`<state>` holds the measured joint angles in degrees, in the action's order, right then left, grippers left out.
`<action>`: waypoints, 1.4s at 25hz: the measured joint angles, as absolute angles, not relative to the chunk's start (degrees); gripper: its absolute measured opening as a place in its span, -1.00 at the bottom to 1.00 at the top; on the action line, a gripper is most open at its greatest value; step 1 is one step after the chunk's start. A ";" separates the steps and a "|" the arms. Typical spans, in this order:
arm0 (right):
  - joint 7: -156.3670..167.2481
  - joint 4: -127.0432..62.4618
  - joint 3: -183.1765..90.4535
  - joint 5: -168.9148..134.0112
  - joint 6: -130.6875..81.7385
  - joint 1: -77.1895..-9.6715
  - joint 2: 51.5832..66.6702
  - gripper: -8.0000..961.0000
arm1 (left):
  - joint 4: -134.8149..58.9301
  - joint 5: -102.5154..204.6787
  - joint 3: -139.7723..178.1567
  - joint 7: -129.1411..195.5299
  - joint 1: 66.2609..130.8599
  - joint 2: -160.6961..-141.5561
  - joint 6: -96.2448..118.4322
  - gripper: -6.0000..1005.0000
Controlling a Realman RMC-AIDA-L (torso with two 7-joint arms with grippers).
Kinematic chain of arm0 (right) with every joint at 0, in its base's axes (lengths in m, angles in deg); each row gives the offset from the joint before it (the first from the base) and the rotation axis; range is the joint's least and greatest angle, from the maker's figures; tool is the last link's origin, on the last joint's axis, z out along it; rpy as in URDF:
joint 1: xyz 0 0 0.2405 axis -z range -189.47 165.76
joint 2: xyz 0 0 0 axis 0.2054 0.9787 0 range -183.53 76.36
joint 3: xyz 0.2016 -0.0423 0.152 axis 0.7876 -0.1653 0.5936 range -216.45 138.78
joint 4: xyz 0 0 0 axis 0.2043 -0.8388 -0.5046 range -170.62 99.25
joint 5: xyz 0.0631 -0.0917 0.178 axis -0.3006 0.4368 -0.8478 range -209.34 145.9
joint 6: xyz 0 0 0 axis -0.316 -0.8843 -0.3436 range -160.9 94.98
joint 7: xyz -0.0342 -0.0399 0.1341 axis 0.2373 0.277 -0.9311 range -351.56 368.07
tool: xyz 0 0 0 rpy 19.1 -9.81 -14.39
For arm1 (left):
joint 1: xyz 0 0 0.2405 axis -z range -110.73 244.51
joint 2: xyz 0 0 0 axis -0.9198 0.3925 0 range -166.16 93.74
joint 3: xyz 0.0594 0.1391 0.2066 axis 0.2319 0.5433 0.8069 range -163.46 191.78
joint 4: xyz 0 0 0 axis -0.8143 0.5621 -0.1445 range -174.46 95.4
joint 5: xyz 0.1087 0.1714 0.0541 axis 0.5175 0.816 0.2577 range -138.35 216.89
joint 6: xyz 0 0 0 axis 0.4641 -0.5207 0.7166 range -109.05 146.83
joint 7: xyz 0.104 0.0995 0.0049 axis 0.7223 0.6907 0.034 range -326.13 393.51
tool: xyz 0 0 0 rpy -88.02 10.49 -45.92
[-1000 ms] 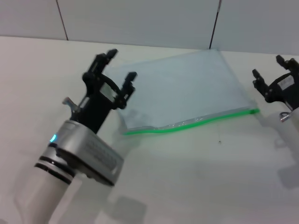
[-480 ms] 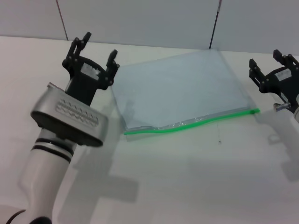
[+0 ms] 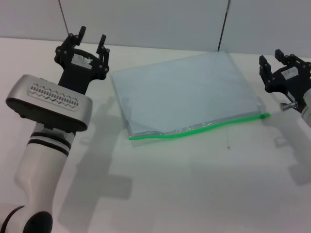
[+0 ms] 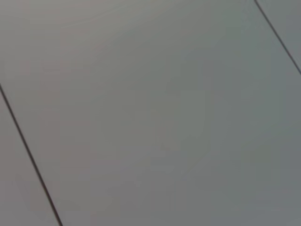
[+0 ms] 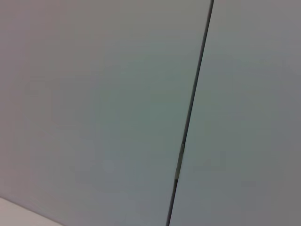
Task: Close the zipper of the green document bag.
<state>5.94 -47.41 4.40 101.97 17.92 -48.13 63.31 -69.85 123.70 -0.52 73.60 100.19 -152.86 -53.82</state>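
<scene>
Leftward the left gripper point(image 3: 87, 42) has drawn, open; right gripper point(image 3: 278, 62) open beside the flat translucent bag point(image 3: 184, 94).

The green document bag point(image 3: 182, 92) lies flat on the white surface point(image 3: 194, 184), its zipper point(image 3: 194, 129) running along the near edge, which faces a wide bare stretch of surface. The left pincer point(image 3: 88, 44), fingers spread, stands raised just beside the bag's far left corner, its arm filling the left side. The right pincer point(image 3: 277, 60), also spread, hangs near the zipper's right end. Between the two arms the bag's top lies uncovered. A panelled wall point(image 3: 146, 22) closes the far side.
</scene>
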 joint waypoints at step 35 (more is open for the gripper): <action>5.81 -46.76 4.24 101.96 13.64 -51.07 63.22 -0.56 | -62.48 123.64 -1.05 58.82 100.46 -152.81 -51.81 -0.44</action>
